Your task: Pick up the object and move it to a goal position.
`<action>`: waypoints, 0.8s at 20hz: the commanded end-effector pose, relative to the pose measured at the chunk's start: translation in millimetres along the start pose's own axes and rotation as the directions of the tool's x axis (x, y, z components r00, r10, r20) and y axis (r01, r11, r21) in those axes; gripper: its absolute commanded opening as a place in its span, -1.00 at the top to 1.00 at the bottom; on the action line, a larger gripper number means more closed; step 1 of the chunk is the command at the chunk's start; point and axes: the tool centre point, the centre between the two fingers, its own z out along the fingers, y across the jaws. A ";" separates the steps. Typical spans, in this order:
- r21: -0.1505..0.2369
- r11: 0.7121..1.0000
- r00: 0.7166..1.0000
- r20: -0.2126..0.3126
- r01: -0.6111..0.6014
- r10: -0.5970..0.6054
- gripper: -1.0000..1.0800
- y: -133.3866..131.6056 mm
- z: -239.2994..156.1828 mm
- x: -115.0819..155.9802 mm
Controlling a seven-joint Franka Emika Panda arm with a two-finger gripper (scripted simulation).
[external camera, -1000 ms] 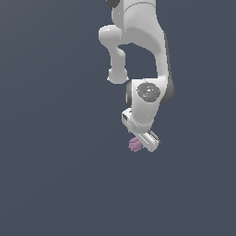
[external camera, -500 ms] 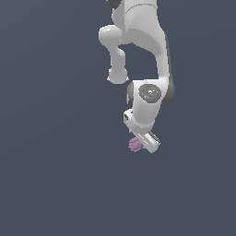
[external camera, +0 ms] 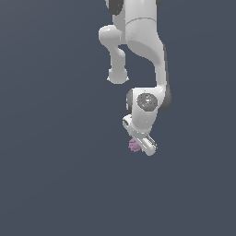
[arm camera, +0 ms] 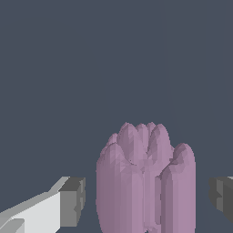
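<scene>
The object (external camera: 134, 145) is a small, lumpy pinkish-purple blob just under the white arm's hand in the exterior view. My gripper (external camera: 139, 147) is lowered over it. In the wrist view the object (arm camera: 145, 182) stands between my two dark fingertips (arm camera: 73, 200), with a narrow gap of grey floor showing on each side of it. The gripper is open and its pads do not touch the blob. No goal marker shows in either view.
A plain dark grey floor (external camera: 55, 184) fills both views. The white arm (external camera: 143, 41) reaches down from the top of the exterior view.
</scene>
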 end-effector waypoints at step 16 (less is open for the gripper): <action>0.001 1.000 1.000 0.000 -0.001 0.001 1.00 -1.5 12.1 0.4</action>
